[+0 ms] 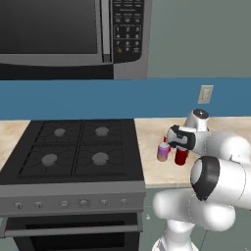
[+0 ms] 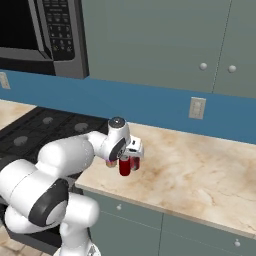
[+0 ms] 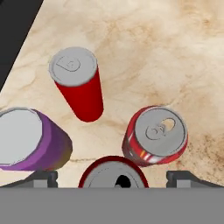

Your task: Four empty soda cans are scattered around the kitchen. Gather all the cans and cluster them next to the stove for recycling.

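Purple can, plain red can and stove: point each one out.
Purple can (image 3: 46, 144), hand view, on its purple side.
Plain red can (image 3: 84, 96), hand view, on its red wall.
Stove (image 1: 73, 147), left base view, on the black cooktop.

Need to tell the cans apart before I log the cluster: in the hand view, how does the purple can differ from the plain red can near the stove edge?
The purple soda can with the silvery top has a purple side shading to tan at its foot; the plain red soda can with the silvery top is red all over. The purple one sits at the view's left edge, partly cut off; the red one shows whole. Both stand upright on the beige marble counter.
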You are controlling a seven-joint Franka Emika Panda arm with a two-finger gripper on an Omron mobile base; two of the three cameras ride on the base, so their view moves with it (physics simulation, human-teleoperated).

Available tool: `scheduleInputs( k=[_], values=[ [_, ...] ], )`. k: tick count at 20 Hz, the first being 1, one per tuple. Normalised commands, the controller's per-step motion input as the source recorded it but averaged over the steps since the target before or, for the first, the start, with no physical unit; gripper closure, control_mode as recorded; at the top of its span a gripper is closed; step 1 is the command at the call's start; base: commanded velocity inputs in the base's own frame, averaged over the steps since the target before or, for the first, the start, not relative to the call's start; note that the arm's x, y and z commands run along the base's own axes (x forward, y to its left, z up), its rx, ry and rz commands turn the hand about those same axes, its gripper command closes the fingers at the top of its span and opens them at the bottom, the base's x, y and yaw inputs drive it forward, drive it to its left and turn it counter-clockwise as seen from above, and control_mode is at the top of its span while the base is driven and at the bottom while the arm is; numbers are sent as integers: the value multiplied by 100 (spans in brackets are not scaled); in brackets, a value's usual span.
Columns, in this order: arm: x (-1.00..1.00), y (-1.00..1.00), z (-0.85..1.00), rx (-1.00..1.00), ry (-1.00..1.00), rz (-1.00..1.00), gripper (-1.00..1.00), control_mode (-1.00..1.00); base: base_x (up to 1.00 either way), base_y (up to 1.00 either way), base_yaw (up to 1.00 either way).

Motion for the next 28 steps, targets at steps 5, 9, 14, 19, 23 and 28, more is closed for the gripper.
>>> scheduleInputs(
  k=[5,9,14,19,23,28],
  values=[
    [-30,6,21,-1,-2,-1,-100,-100,0,0,0],
    [-36,6,23,0,0,-2,-100,-100,0,0,0],
    [-42,7,21,0,0,-3,-100,-100,0,0,0],
    [-42,11,25,0,0,0,-100,-100,0,0,0],
    [-46,15,15,0,0,-5,-100,-100,0,0,0],
    [-50,15,12,0,0,-8,-100,-100,0,0,0]
  ],
)
